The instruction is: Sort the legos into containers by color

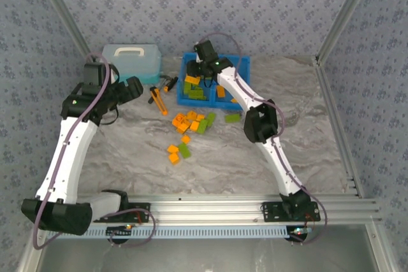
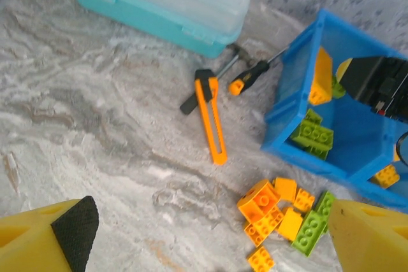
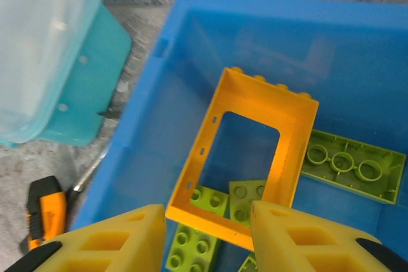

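The booth's patterned walls [image 1: 191,4] closed round a grey marbled table [image 1: 306,132] with an aluminium rail [image 1: 210,205] along its near edge. Toward the back sat the blue bin [image 1: 246,62]. A pale lidded case [image 1: 132,62] stood to its left, and a box cutter [image 2: 212,119] and a screwdriver [image 2: 252,78] lay between the two.

A loose pile of legos [image 1: 191,122], orange and green mixed, lay on the table just in front of the bin, so I judged the sorting far from done.

The left gripper [image 1: 134,87] hung near the case, fingers spread wide with nothing in them. The right gripper [image 3: 209,221] was down in the bin's left compartment [image 3: 159,125]. Its fingers looked pinched on the near edge of an orange frame brick [image 3: 248,87], which was tilted above green bricks [image 3: 354,164]. That compartment held mostly green, while an orange brick [image 1: 220,92] lay in the right one.

I took the frame to be in the wrong half. The next move called for lifting it clear, carrying it across to the other half and letting go there.
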Controlling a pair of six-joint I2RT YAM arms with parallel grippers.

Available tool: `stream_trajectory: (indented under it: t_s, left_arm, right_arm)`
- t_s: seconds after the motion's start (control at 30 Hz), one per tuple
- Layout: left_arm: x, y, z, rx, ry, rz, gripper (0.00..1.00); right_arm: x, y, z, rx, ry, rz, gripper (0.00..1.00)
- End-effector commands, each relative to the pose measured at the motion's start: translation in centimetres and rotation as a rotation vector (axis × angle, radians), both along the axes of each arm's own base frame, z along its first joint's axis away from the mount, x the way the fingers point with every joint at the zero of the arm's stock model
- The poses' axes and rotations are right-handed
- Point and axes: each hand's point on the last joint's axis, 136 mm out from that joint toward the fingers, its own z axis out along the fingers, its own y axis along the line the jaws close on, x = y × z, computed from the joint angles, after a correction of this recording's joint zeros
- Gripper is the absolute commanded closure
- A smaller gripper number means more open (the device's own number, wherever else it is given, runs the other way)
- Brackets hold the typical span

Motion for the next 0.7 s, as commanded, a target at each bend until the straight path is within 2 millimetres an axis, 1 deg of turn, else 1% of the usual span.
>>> stream_trajectory:
  t_s: [0.0,0.03,0.17,0.33,0.43,0.47,0.5,0.53,0.6,0.63,0.67]
  left_arm:
    - [-0.4,-0.2,-1.0,-0.018,0.026,-0.04,0.05]
    - [-0.3,-0.1,-1.2,-0.019,0.028,-0.036,0.05]
    - [0.0,-0.1,-1.7,-0.026,0.035,-0.033,0.04]
    - [0.1,-0.7,-2.3,-0.053,0.046,-0.052,0.04]
    - [0.1,-0.8,-2.8,-0.064,0.05,-0.049,0.04]
    - [0.3,-1.2,-3.0,-0.081,0.048,-0.06,0.04]
    - [0.5,-1.8,-3.1,-0.109,0.042,-0.081,0.04]
    - [0.8,-2.6,-3.1,-0.15,0.038,-0.11,0.04]
    - [1.5,-4.5,-2.8,-0.217,0.036,-0.169,0.05]
    - [1.9,-5.3,-2.7,-0.221,0.035,-0.185,0.05]
    - [2.3,-6.0,-2.4,-0.21,0.03,-0.196,0.05]
  right_arm:
    - [1.1,1.3,2.5,0.078,-0.076,0.03,0.58]
    - [1.1,1.6,2.1,0.08,-0.073,0.032,0.58]
    - [1.7,1.6,-0.1,0.092,-0.045,0.002,0.58]
    - [2.1,2.6,-2.0,0.13,-0.029,-0.001,0.61]
    - [2.0,2.8,-2.5,0.146,-0.006,-0.009,0.64]
    - [1.8,3.0,-2.2,0.144,-0.009,0.001,0.62]
    - [1.5,3.3,-1.4,0.137,-0.022,0.018,0.6]
    - [1.1,3.4,-0.2,0.123,-0.041,0.033,0.59]
    - [0.6,3.3,4.3,0.118,-0.115,0.054,0.58]
    - [0.4,2.8,7.3,0.128,-0.157,0.052,0.58]
    - [-0.1,2.3,9.9,0.142,-0.182,0.05,0.58]
